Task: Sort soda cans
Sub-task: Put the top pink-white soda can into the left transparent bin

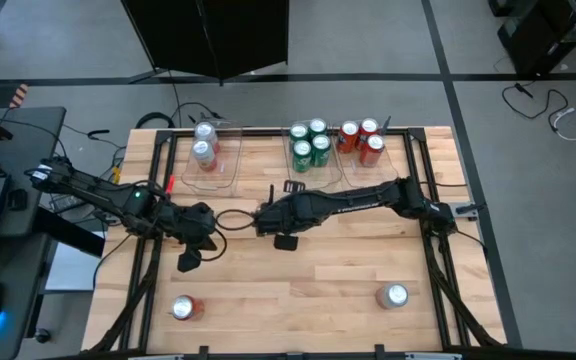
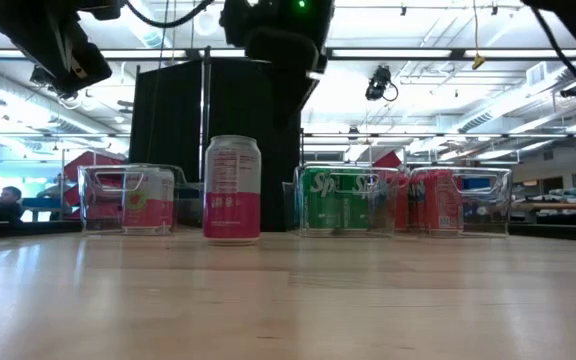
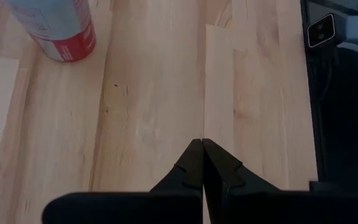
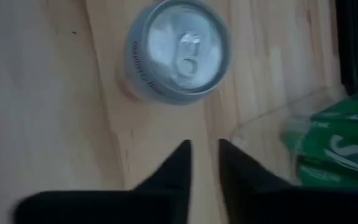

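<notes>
A silver-white can with a pink lower band (image 2: 231, 188) stands upright on the wood between the bins. My right gripper (image 4: 202, 146) hovers above and beside the can's silver top (image 4: 178, 51), almost shut, with nothing between its fingers. In the high view my right arm (image 1: 338, 205) covers this can. My left gripper (image 3: 202, 144) is shut and empty above bare wood at the table's left (image 1: 186, 262). Two more cans stand near the front edge, one with a red band (image 1: 185, 308) and a silver one (image 1: 395, 295).
Three clear bins line the far edge. The left bin (image 1: 230, 170) holds two silver-white cans, the middle bin (image 1: 330, 178) several green cans, and the right bin (image 1: 393, 158) three red cans. Bare wood lies across the table's middle and front. Black frame rails run along both sides.
</notes>
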